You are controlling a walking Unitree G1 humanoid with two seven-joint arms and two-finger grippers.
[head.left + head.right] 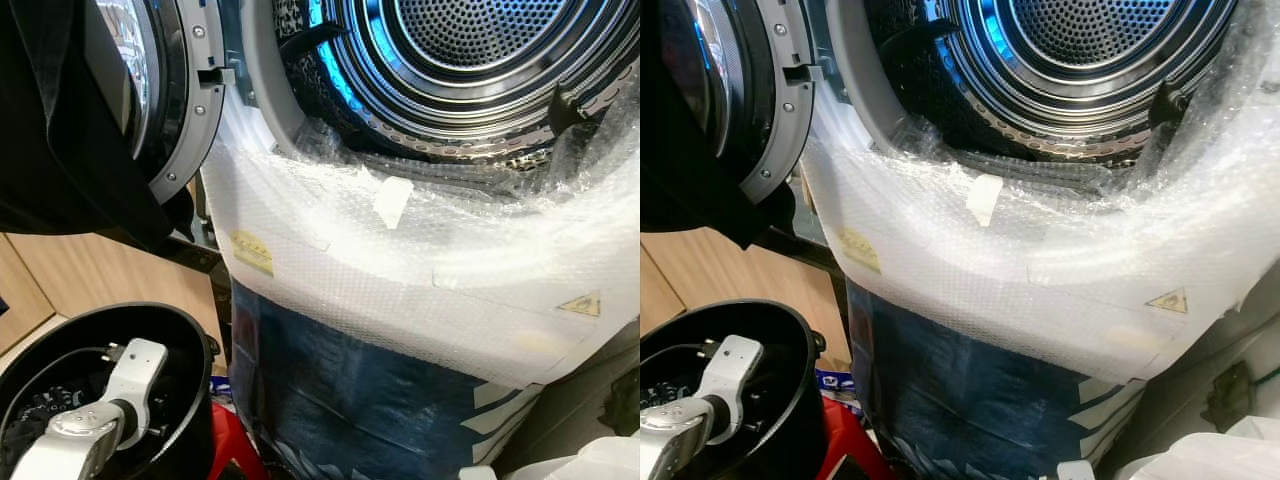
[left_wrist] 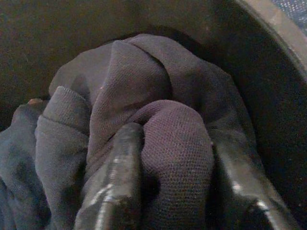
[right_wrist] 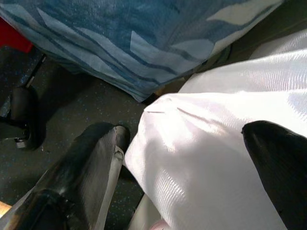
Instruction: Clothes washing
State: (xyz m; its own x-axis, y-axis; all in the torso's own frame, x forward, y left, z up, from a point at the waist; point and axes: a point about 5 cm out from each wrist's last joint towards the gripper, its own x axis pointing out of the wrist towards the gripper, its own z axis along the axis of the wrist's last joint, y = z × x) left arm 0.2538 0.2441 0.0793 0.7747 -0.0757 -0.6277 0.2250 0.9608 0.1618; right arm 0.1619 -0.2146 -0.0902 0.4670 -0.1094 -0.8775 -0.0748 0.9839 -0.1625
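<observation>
While the drum [image 1: 470, 60] gapes, the left claw [image 2: 175, 158] grips dark cloth [image 2: 144, 96] inside the black bucket [image 1: 185, 330].

The washing machine drum [image 1: 1080, 50] gapes open at twelve o'clock, its front wrapped in bubble wrap [image 1: 1040, 270]. The open door [image 1: 730, 90] stands at ten o'clock. At seven o'clock the left arm [image 1: 700, 400] reaches into a black bucket [image 1: 790, 330].

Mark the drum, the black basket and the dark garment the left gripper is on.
drum [image 1: 470, 40], left eye view, perforated back wall.
black basket [image 1: 185, 325], left eye view, rim.
dark garment [image 2: 177, 143], left wrist view, fold between the fingers.
</observation>
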